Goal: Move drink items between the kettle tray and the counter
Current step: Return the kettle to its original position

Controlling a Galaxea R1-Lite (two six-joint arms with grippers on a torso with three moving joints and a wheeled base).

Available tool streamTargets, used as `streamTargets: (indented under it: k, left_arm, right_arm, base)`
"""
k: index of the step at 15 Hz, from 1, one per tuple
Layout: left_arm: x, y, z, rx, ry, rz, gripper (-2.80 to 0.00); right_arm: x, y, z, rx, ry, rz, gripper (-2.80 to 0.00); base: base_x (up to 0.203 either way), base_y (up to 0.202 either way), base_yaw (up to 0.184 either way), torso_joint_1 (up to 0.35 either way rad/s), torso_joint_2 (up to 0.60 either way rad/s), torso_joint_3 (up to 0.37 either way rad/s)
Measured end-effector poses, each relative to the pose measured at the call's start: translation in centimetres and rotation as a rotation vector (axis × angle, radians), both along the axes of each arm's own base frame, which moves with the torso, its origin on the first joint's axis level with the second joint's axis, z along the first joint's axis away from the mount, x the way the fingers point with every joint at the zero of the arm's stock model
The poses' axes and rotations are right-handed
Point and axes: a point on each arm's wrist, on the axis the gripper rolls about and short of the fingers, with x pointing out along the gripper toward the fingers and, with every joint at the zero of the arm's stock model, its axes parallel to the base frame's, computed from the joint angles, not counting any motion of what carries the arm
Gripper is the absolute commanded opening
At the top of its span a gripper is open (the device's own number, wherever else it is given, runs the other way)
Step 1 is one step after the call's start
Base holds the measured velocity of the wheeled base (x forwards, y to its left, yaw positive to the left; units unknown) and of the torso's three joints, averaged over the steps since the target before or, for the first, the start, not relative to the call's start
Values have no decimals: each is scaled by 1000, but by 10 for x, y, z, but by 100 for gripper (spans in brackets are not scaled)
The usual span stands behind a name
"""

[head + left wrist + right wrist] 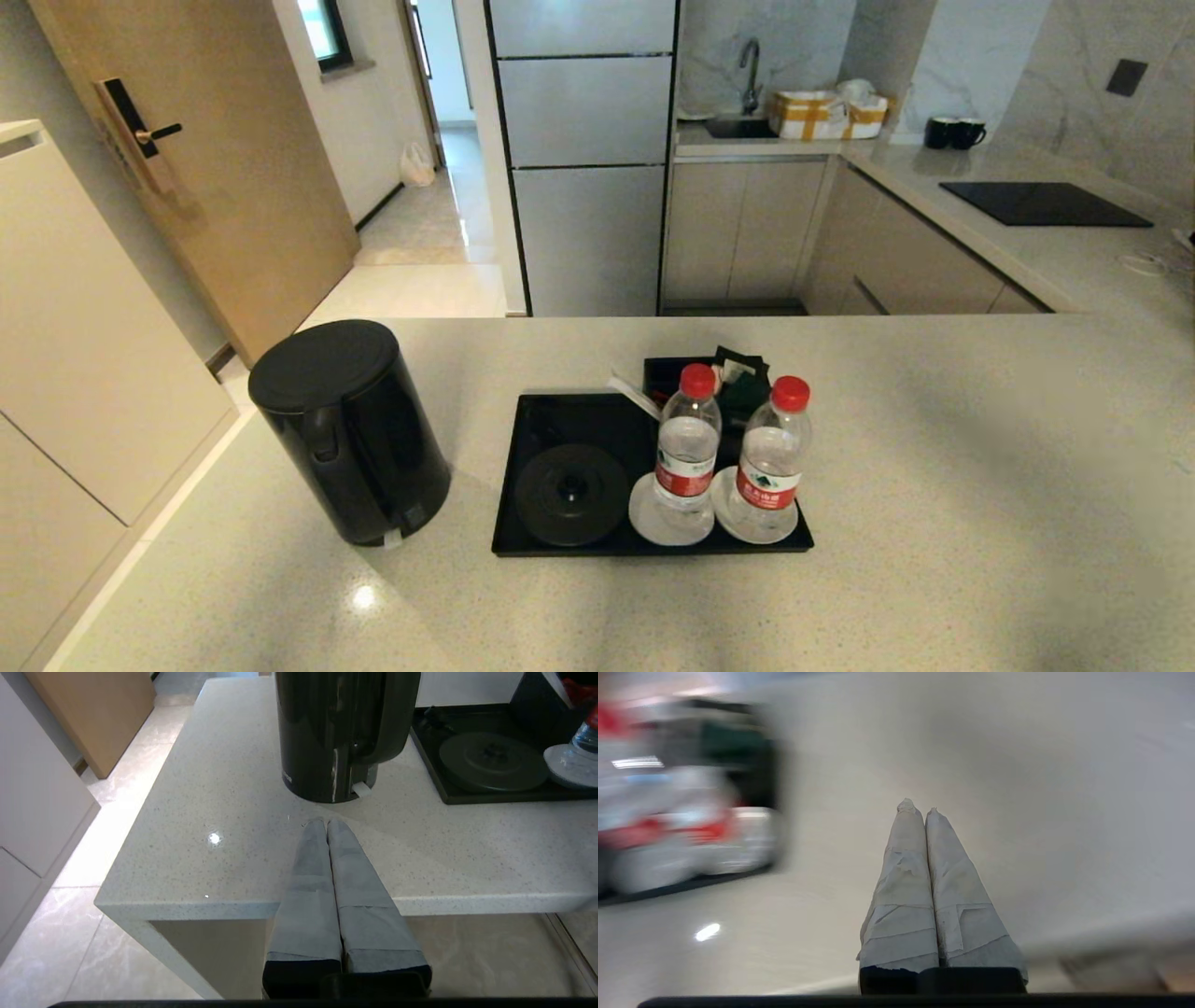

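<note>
The black kettle [350, 431] stands upright on the beige counter [980, 485], left of the black kettle tray [560, 415]. The tray's round base disc [571, 493] is bare. Two clear water bottles with red caps, one [686, 448] left of the other [771, 459], stand on white saucers at the tray's right. My left gripper [325, 822] is shut and empty, low over the counter's near edge, short of the kettle [341, 732]. My right gripper [919, 808] is shut and empty above the counter, right of the blurred bottles [668, 826]. Neither gripper shows in the head view.
A smaller black box of sachets [719, 373] sits on the tray, at its back right. The counter's left edge [140, 812] drops to the floor beside the kettle. Far back are a sink, a cooktop [1044, 203] and two black mugs [954, 133].
</note>
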Motion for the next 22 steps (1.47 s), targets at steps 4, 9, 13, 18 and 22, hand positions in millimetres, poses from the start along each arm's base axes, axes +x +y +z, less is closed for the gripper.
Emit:
streamTargets:
  k: [4,9,13,18,22]
  left_arm:
    - [0,0,0,-9,1,3,-280]
    - [0,0,0,-4,2,3,-280]
    - [0,0,0,1,0,-1,-280]
    - [-7,-1,32,41,-54,-39,-280]
    - [7,-2,86,25,3,-84,-280]
  right_arm:
    - [-35,-8,-12,17,-46,-84,-280]
    - [-54,-9,-36,33,-80,-180,-280]
    - [-64,-4,-50,5,-117,64,-280]
    - [-72,-2,-62,-61,-124,151,-280]
    - [-73,-2,-63,-66,-132,152,-280]
  base:
    - [0,0,0,0,0,0]
    - [0,0,0,0,0,0]
    - [0,0,0,0,0,0]
    - [0,0,0,0,0,0]
    - [0,0,0,0,0,0]
